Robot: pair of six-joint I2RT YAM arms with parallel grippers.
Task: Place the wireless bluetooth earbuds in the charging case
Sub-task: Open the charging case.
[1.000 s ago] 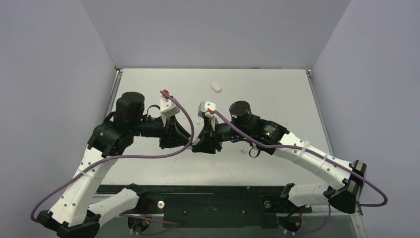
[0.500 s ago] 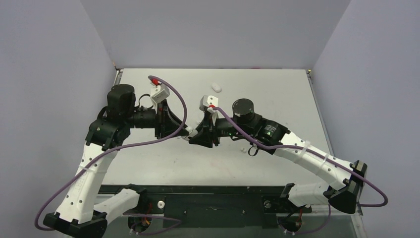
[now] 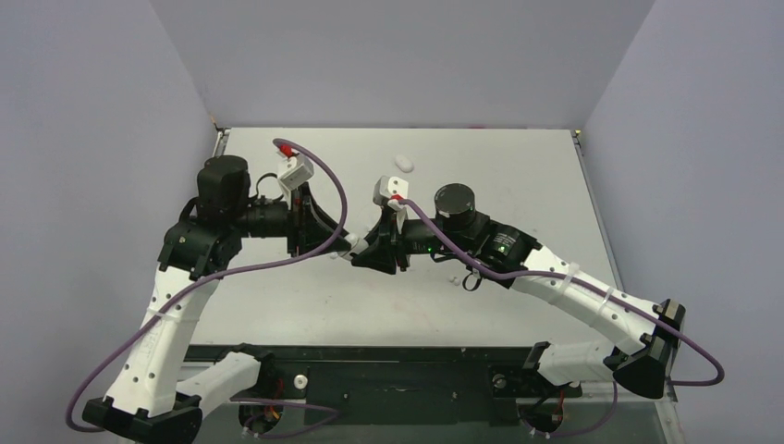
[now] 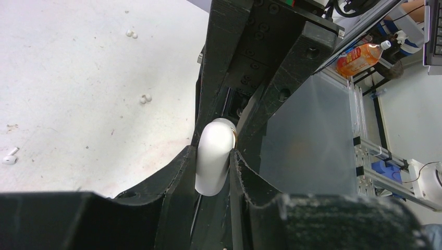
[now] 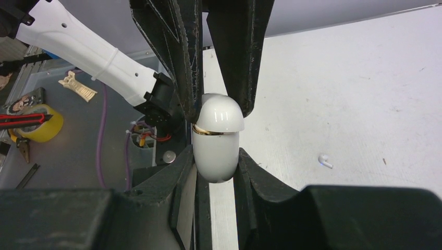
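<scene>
While right claw (image 5: 215,159) grips it, charging case (image 5: 216,138) points lid leftward

- Meeting tip to tip over the table's (image 3: 518,176) middle: left gripper (image 3: 346,244) and right gripper (image 3: 361,252).
- Pinching a white charging case (image 3: 351,242), barely showing.
- Lying near the far edge: small white oval thing (image 3: 404,163).
- Sitting beside the right arm: tiny white bits (image 3: 453,277).

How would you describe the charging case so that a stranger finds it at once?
Look at the middle of the grey table, where the left gripper and the right gripper meet tip to tip. Held between them is the charging case, a glossy white pebble with a thin gold seam, far bigger than the tiny white earbud lying nearby.
</scene>
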